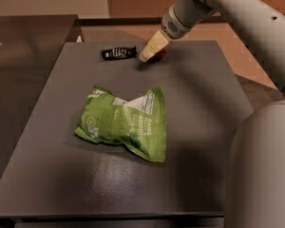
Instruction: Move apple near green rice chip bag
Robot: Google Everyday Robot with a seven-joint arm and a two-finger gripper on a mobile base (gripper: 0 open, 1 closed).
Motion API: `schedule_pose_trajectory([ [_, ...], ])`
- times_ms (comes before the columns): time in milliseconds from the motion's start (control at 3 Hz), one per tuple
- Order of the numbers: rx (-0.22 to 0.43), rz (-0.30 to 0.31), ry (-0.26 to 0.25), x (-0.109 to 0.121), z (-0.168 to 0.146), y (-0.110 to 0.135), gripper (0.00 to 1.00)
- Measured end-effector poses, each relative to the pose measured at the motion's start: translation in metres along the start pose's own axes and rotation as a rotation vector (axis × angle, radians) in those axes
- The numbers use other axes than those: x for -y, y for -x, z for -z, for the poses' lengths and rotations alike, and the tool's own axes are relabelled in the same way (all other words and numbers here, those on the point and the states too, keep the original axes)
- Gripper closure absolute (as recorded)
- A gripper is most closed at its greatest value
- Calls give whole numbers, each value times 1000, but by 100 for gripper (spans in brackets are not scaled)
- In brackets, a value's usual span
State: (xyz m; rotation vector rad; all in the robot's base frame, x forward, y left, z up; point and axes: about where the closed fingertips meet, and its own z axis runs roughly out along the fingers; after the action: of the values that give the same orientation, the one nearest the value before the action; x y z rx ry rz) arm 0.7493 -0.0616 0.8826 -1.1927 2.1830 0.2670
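The green rice chip bag (126,122) lies crinkled in the middle of the dark grey table (199,94), its white label panel facing up. My gripper (147,55) reaches down from the upper right to the table's far edge, its cream-coloured tip hovering clear of the surface. Only a small red sliver of the apple (162,52) shows right behind the gripper; the rest is hidden by it. The gripper and apple are well beyond the bag, toward the back of the table.
A small black wrapper (118,52) lies at the far edge just left of the gripper. A second dark surface (23,56) adjoins on the left. My own pale body (266,170) fills the lower right corner.
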Motion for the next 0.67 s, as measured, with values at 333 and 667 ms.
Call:
schedule_pose_trajectory([
  [333,9,-27,-21,4,-4,-6,0],
  [667,33,-57,-30,11,-8,-10,0],
])
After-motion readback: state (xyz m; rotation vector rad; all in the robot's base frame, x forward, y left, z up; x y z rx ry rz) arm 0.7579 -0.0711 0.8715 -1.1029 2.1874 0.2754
